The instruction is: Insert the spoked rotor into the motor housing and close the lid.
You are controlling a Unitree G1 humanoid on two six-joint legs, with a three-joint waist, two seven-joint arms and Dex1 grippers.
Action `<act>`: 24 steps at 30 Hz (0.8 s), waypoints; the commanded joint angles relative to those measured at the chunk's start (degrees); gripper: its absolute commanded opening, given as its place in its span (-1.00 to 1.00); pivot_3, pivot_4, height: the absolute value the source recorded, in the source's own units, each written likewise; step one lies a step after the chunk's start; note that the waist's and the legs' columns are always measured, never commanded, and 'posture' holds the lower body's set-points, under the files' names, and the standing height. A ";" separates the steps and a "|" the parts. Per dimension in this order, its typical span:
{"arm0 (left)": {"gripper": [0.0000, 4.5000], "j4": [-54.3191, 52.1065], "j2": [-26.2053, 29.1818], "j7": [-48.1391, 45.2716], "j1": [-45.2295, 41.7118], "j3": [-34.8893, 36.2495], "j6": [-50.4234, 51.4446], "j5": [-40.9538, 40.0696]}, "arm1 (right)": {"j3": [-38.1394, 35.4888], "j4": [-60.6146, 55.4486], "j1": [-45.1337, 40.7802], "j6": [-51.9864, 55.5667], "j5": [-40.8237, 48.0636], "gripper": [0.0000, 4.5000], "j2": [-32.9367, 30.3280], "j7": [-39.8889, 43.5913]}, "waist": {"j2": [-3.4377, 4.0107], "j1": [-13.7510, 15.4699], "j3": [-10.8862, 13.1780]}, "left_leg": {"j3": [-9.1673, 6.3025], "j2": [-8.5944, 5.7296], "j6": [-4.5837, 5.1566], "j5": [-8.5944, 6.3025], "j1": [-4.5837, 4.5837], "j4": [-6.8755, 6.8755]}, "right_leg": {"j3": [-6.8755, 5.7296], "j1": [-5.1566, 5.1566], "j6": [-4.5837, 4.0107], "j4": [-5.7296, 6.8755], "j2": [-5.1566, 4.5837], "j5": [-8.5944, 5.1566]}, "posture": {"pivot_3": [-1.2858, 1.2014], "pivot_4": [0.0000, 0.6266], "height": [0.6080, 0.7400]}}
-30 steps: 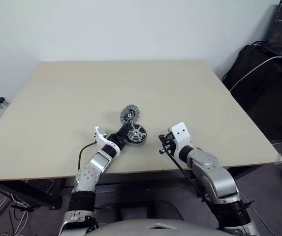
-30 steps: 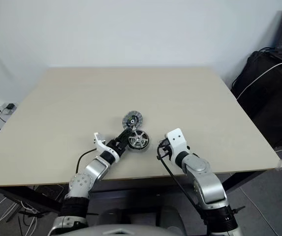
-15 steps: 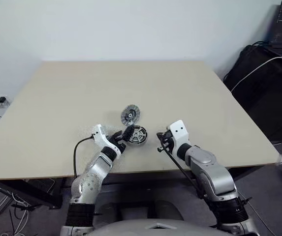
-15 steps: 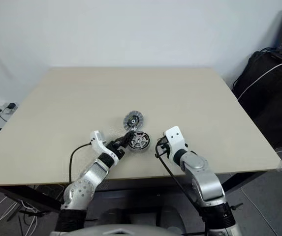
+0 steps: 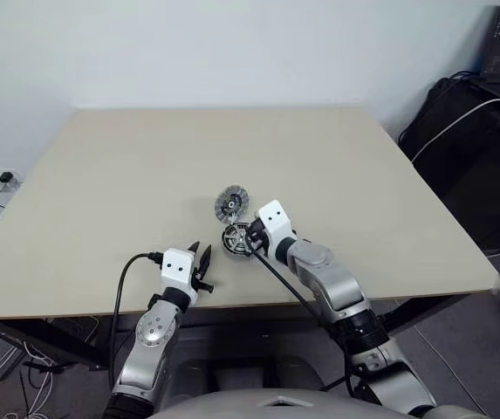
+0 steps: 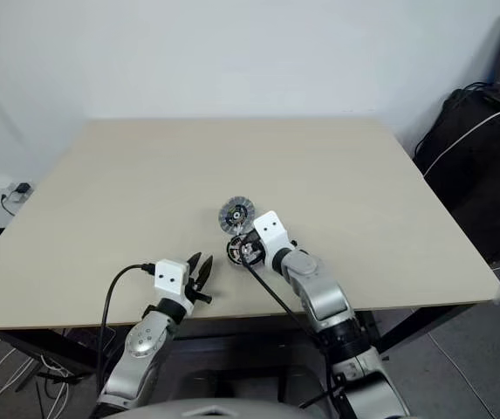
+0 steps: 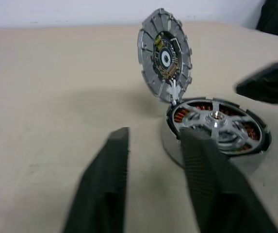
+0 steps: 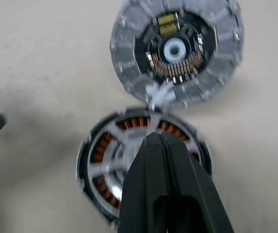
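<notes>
rotor seated in housing, frame centre | lid stands upright touching its far edge, to be flipped over | right tool shut, empty, above rotor | left tool part-open, empty, lower left

Even, soft indoor light; blurred wrist views.

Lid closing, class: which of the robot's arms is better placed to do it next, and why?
Probably the right. The right gripper, fingers shut, hovers over the spoked rotor seated in the motor housing, beside the upright lid. The left gripper sits apart, near the table edge.
</notes>
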 commanded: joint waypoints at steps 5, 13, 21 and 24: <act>-0.99 -1.82 0.23 -0.61 2.33 1.35 1.15 0.79 | 0.28 6.51 -4.23 -4.63 -0.81 -1.00 1.60 1.95 | 0.01 -0.11 -0.01 | 0.07 0.00 0.01 0.00 -0.09 0.00 | -0.01 -0.11 0.01 0.04 0.01 0.01 | 0.03 -1.00 1.00; -0.99 -2.83 -0.60 -0.49 3.43 1.99 2.23 1.14 | 2.83 12.71 -4.10 -4.68 -3.81 -1.00 0.58 3.55 | 0.08 -0.32 -0.10 | 0.16 -0.01 0.03 0.01 -0.05 0.03 | -0.01 -0.13 0.09 0.08 0.01 0.05 | 0.03 -1.00 1.00; -0.99 -3.02 -1.15 -1.47 2.18 2.12 2.25 0.51 | 4.30 1.10 -5.15 -4.02 -0.54 -1.00 -4.95 15.64 | 0.10 -0.28 -0.12 | 0.15 -0.01 0.05 0.01 -0.06 0.03 | -0.01 -0.14 0.09 0.08 0.00 0.06 | 0.03 -1.00 1.00; -1.00 -2.44 -1.21 -1.47 1.76 2.02 2.22 1.04 | 6.54 -2.25 -6.37 -3.21 -0.72 -0.83 -9.19 21.38 | 0.09 -0.25 -0.12 | 0.15 -0.02 0.09 -0.01 -0.07 0.04 | -0.02 -0.15 0.09 0.06 0.00 0.06 | 0.03 -1.00 1.00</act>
